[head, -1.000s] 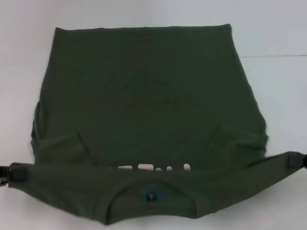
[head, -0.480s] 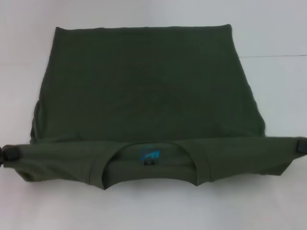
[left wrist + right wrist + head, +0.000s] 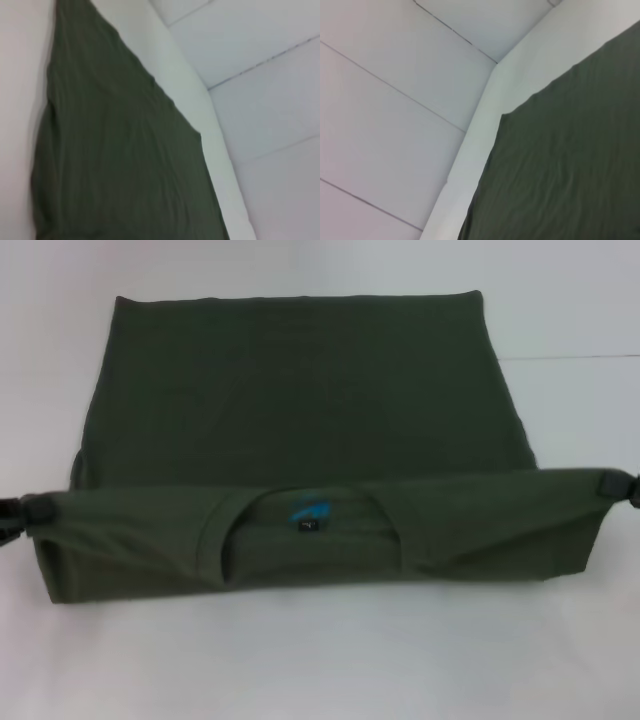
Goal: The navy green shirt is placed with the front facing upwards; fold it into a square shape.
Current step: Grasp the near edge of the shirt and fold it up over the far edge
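**Collar end held taut for the fold**

While the navy green shirt [image 3: 300, 410] covers the white tabletop [image 3: 560, 660], its collar edge [image 3: 310, 525] is raised toward 12 o'clock. Left tool [image 3: 22, 512] at 9 and right tool [image 3: 612, 486] at 3 each pinch a shoulder corner, keeping the fold straight.

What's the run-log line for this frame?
step: collar-end fold | left gripper: shut on navy green shirt, left corner | right gripper: shut on right corner | collar label: faces up | fold: in air
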Controlling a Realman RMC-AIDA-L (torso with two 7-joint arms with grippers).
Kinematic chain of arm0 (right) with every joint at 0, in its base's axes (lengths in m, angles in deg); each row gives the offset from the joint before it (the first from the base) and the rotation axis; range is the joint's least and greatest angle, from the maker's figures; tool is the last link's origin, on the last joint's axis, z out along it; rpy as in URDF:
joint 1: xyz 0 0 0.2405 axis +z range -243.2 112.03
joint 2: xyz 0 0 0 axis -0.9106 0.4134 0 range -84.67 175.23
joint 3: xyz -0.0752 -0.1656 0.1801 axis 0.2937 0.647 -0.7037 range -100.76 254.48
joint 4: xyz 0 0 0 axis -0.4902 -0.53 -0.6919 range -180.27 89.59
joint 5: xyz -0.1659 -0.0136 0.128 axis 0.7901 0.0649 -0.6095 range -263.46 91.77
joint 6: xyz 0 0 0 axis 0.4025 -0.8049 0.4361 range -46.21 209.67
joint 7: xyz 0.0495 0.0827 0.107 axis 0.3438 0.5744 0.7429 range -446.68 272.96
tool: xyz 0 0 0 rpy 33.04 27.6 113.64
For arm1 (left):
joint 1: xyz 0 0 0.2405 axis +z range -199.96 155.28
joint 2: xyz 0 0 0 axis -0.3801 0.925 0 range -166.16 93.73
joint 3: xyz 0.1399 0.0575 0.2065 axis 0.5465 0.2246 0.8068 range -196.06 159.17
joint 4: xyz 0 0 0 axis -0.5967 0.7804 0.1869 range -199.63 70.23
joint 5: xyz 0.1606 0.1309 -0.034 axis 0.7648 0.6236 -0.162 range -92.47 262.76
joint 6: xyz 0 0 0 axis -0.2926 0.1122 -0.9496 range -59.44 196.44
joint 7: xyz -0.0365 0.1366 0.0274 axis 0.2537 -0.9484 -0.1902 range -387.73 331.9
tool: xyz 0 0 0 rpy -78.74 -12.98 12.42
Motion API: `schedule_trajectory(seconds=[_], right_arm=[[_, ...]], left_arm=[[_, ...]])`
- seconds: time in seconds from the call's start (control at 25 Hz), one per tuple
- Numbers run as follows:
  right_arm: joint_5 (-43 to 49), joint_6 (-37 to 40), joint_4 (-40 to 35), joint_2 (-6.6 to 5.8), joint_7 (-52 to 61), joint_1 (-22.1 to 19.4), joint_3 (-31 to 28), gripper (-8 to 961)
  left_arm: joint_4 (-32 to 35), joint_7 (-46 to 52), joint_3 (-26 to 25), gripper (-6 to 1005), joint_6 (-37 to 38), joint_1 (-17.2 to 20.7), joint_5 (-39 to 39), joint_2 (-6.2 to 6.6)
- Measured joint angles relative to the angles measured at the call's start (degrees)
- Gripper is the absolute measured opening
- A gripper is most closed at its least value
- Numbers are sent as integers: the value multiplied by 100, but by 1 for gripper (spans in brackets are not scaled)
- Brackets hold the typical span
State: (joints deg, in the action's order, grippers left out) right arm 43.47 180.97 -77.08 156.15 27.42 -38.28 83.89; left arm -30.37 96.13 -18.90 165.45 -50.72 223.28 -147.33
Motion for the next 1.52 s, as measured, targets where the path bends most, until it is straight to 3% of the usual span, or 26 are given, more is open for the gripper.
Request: schedule_trajectory(seconds=[0.4, 0.84, 1.52], right_arm=[[-219, -740, 1, 114, 0, 378, 21, 78], [-517, -1612, 199, 208, -6, 616, 54, 82], [-566, -2779, 221, 449, -97, 936, 156, 88]], left_arm=[[-383, -329, -4, 111, -641, -369, -420, -30], [-463, -657, 37, 115, -1686, -876, -514, -349], [-784, -1023, 362, 122, -3017, -1402, -901, -554]])
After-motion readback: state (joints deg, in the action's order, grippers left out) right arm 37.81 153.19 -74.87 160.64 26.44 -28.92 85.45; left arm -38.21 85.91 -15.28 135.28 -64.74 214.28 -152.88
